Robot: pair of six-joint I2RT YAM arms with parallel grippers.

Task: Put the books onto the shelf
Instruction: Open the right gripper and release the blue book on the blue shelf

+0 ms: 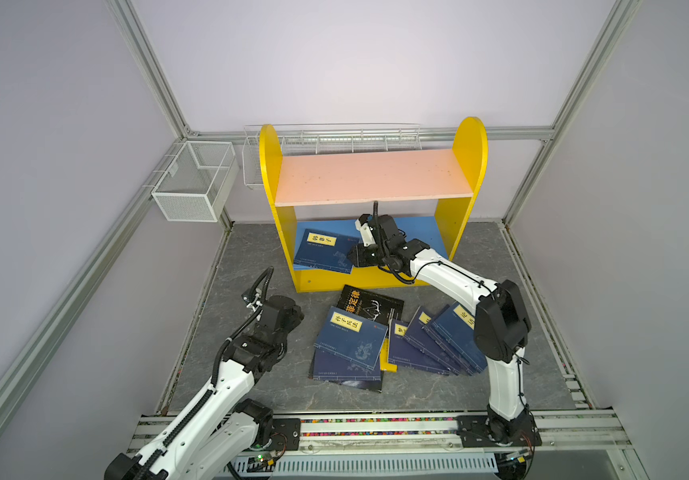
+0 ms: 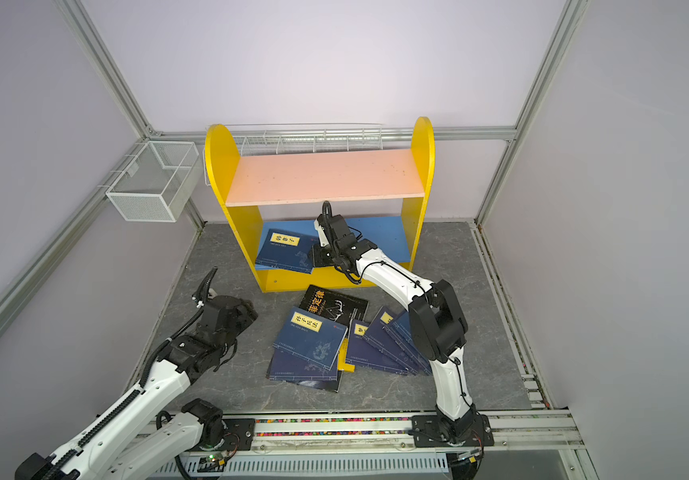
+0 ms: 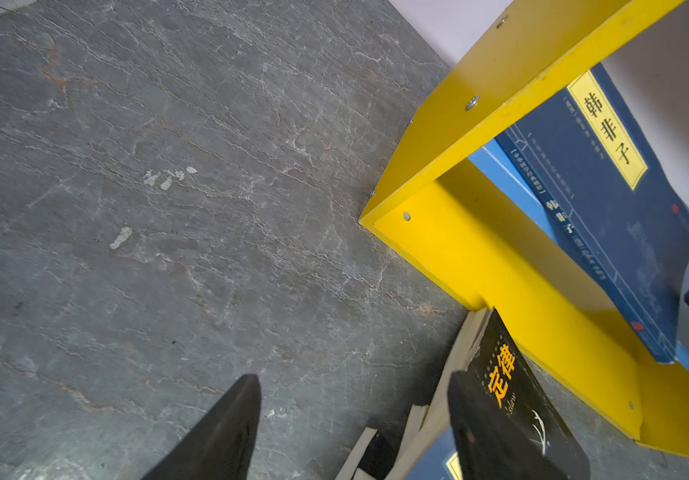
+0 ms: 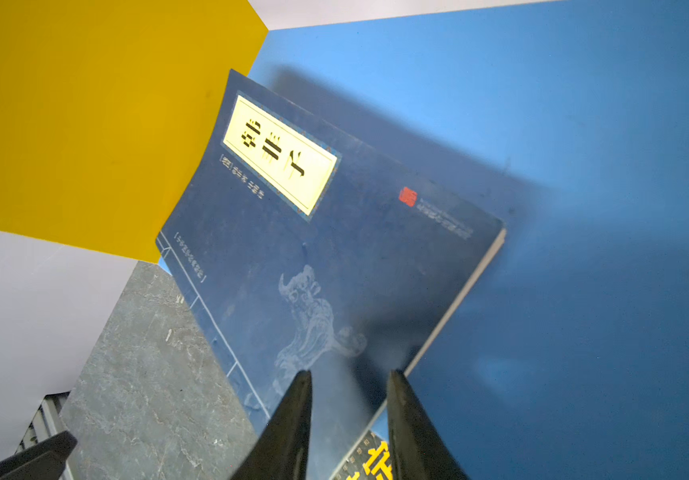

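The shelf (image 1: 374,176) (image 2: 326,176) stands at the back, with yellow sides, a bare pink upper board and a blue lower board (image 4: 542,124). One navy book (image 1: 326,251) (image 4: 334,249) lies flat on the lower board against the left panel, overhanging the front edge. My right gripper (image 1: 353,255) (image 4: 349,374) hovers at that book's near right corner, jaws apart, gripping nothing. Several books lie on the table: a black one (image 1: 369,305) (image 3: 500,374), stacked navy ones (image 1: 351,340) and a navy fan (image 1: 438,345). My left gripper (image 1: 295,316) (image 3: 355,376) is open beside the black book.
A white mesh basket (image 1: 193,183) hangs on the left frame, and a long wire basket (image 1: 334,137) runs behind the shelf. A yellow book edge (image 1: 388,361) shows between the piles. Grey stone tabletop (image 3: 168,208) lies left of the shelf and books.
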